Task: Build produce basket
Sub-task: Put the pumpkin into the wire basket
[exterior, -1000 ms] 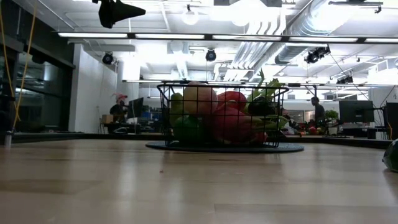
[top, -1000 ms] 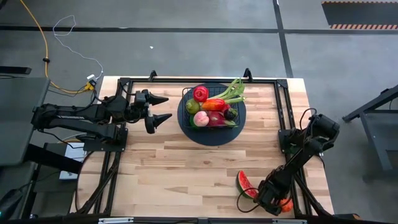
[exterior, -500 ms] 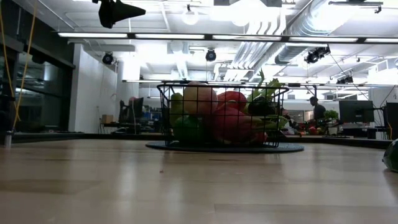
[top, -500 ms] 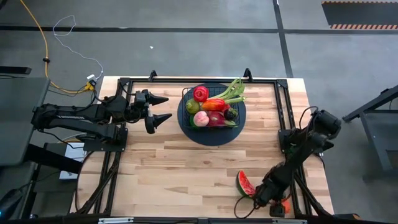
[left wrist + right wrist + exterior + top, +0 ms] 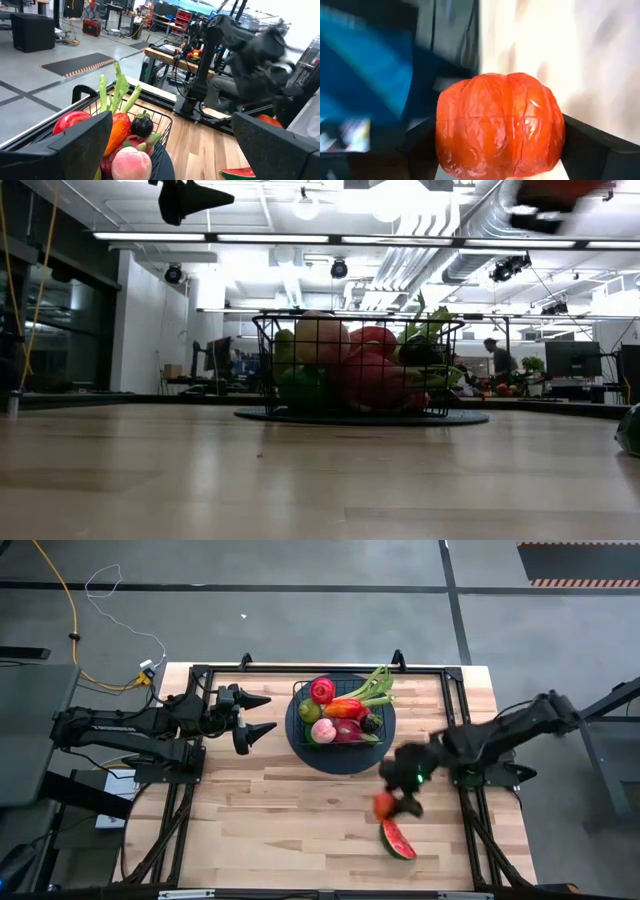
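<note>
Right claw [image 5: 388, 806]: over the worktop [image 5: 300, 820], between the basket and the watermelon slice — pinching an orange-red ribbed fruit [image 5: 500, 125], which sits between its two dark fingers [image 5: 592, 150] in the right wrist view and shows blurred in the high view.
Left claw [image 5: 262, 714]: held off to the basket's left side, just beside the mat, fingers spread wide with nothing between them.
Basket [image 5: 298, 733]: black wire grid, standing on a dark round mat [image 5: 330, 762] toward the far middle of the worktop.
Produce in the basket: a red tomato [image 5: 322, 691], a green-white leafy stalk [image 5: 374, 685] leaning out past the far right corner, a green piece [image 5: 309, 711], a peach [image 5: 323, 730], an orange-red piece across the middle, a pink dragon fruit [image 5: 350, 731] — and a small dark fruit [image 5: 142, 125].
Watermelon slice [image 5: 396, 839]: lying on the worktop near the front right, well apart from the basket, just in front of the right claw.
Room beyond: a person [image 5: 497, 360] stands far back in the low view.
</note>
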You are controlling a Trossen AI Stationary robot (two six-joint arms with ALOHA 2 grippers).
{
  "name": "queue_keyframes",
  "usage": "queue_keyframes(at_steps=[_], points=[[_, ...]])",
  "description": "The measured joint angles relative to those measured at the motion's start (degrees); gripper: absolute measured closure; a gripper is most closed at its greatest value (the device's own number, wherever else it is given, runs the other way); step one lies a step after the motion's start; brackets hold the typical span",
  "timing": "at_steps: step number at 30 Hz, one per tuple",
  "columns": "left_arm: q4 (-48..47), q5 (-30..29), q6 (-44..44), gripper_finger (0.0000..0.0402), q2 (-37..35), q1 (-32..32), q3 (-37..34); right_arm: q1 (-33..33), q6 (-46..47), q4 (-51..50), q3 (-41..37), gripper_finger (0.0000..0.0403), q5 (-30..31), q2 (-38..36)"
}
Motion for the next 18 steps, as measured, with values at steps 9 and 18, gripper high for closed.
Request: queue_keyframes(at_steps=[9,18], points=[[0.04,0.02,-4.32,0.0004,0.00,0.00,0.00,-16.26,-17.95,19.70,-0.07,0.0092,11.29,-0.50],[0.09,-0.26,-4.32,0.0004,0.00,0.00,0.00,-23.50,-23.68,32.38,-5.38,0.0092,7.84,1.19]])
